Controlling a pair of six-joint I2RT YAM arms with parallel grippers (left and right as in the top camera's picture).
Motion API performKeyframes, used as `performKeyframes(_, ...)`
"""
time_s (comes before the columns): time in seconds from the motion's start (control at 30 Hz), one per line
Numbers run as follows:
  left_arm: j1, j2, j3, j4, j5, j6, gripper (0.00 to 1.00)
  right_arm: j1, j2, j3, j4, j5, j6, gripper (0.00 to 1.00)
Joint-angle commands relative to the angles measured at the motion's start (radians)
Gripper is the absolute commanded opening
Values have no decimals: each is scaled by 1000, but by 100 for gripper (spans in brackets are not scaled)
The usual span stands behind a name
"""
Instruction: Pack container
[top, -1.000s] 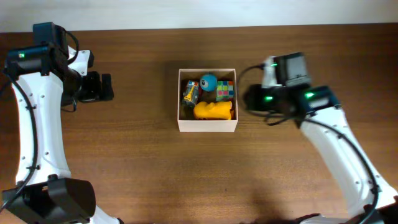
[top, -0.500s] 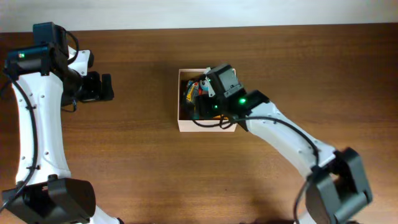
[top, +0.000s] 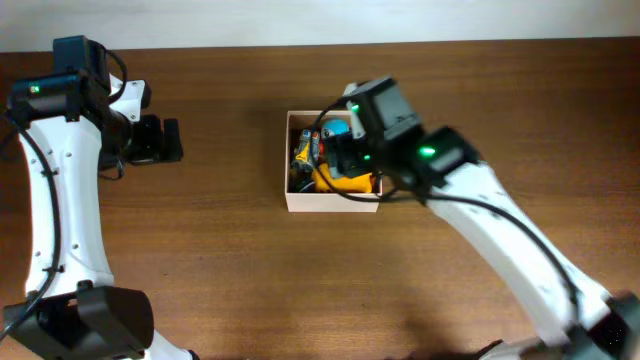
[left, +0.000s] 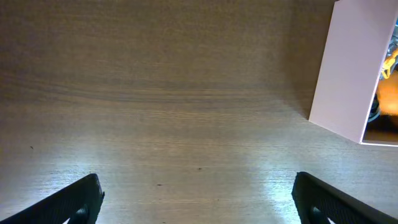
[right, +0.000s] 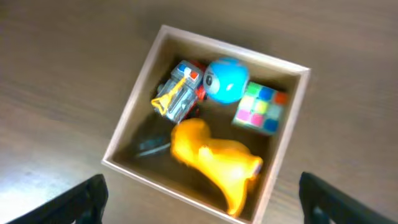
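Observation:
The container (top: 320, 203) is a white-walled square box at mid-table with a tan inside (right: 134, 99). In it lie a yellow toy (right: 214, 158), a blue ball (right: 225, 79), a pastel colour cube (right: 261, 109), a small yellow-and-grey robot toy (right: 177, 93) and a dark flat item (right: 149, 146). My right gripper (top: 345, 150) hovers over the box, open, with nothing between its fingers (right: 202, 186). At the far left my left gripper (top: 170, 140) is open over bare wood (left: 196, 186), and the container's white wall (left: 348, 68) shows to its right.
The brown wooden table (top: 200, 260) runs around the box on all sides. A pale wall strip (top: 320, 20) borders the far edge. My right arm (top: 500, 220) crosses from the near right to the box.
My right arm swung from the right of the box to above it, and its jaws opened wide. The left arm stayed still.

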Motion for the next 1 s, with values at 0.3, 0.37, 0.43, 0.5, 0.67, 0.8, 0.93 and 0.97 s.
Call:
performKeyframes(0.3,4,-3,-4,2,7,-13,99,1,-334,145,-241,58,-10,99)
performKeyframes(0.37,4,-3,-4,2,8,-13,99,1,-382,145,-311,63,-11,99)
performKeyframes(0.43,4,-3,-4,2,8,-13,99,1,-423,145,-350,105,-10,99)
performKeyframes(0.5,4,-3,-4,2,7,-13,99,1,-464,145,-352,161,-10,99)
performKeyframes(0.67,4,-3,-4,2,8,-13,99,1,-572,144,-361,369,-10,99)
performKeyframes(0.8,4,-3,-4,2,8,-13,99,1,-662,144,-417,447,-11,99)
performKeyframes(0.93,4,-3,-4,2,8,-13,99,-10,-738,128,-447,431,-101,99)
performKeyframes(0.97,4,-3,-4,2,8,-13,99,-28,-753,117,-447,412,-129,99)
